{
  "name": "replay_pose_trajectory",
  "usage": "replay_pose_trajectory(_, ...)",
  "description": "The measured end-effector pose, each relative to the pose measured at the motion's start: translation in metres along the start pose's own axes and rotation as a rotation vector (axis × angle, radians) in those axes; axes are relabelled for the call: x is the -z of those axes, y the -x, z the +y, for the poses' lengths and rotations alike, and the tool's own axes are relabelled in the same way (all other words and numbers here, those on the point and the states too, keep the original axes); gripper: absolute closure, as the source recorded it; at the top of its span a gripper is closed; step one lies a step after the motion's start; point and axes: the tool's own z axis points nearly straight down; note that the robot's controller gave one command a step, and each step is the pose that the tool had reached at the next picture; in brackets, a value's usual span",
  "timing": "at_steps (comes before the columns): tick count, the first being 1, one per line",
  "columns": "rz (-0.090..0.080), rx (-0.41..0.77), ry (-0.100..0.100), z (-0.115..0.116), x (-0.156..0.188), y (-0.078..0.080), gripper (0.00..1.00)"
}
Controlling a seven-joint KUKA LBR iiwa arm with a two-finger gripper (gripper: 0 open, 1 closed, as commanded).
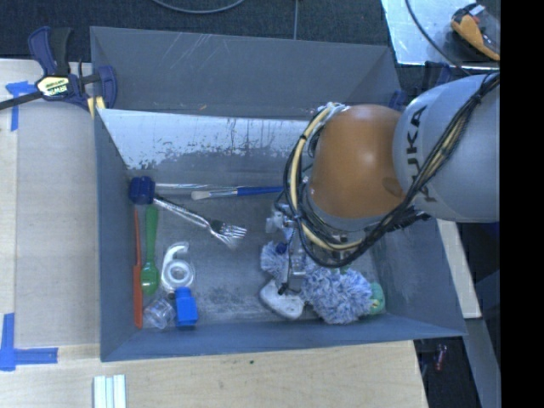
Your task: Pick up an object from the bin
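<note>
**Inspector:** Position of the tool [294, 272]?

**Assistant:** Low in the grey bin [255, 75], beneath the arm's orange cover [353, 164]. Its tip stands directly over a small white rounded object [283, 303] by the bin's near wall, close to it or touching; contact cannot be confirmed.

**Inspector:** Opening, and any load?

**Assistant:** I cannot tell how far it is open. Cables and the wrist hide it. Nothing is seen held.

**Inspector:** Immediate surroundings?

**Assistant:** A fuzzy blue-grey cloth [336, 294] lies just right of the tool, touching the white object. A smaller tuft of blue-grey material [274, 260] sits just left of the tool. A green item [376, 297] shows at the cloth's far right edge.

**Inspector:** Further off?

**Assistant:** To the left, a metal fork [191, 217] with a blue knob end, and beyond it a thin blue-handled brush [234, 193]. Well apart on the far left: 1 green stick [150, 245] and 1 orange stick [137, 270] side by side, a white tape ring [177, 270], a blue block [185, 307] and a clear piece [157, 315].
</note>
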Motion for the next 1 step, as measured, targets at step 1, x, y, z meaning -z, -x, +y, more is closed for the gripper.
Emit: replay_pose_trajectory(1,-0.008,-0.003,0.001,-0.0002,0.0040,0.0021,0.00)
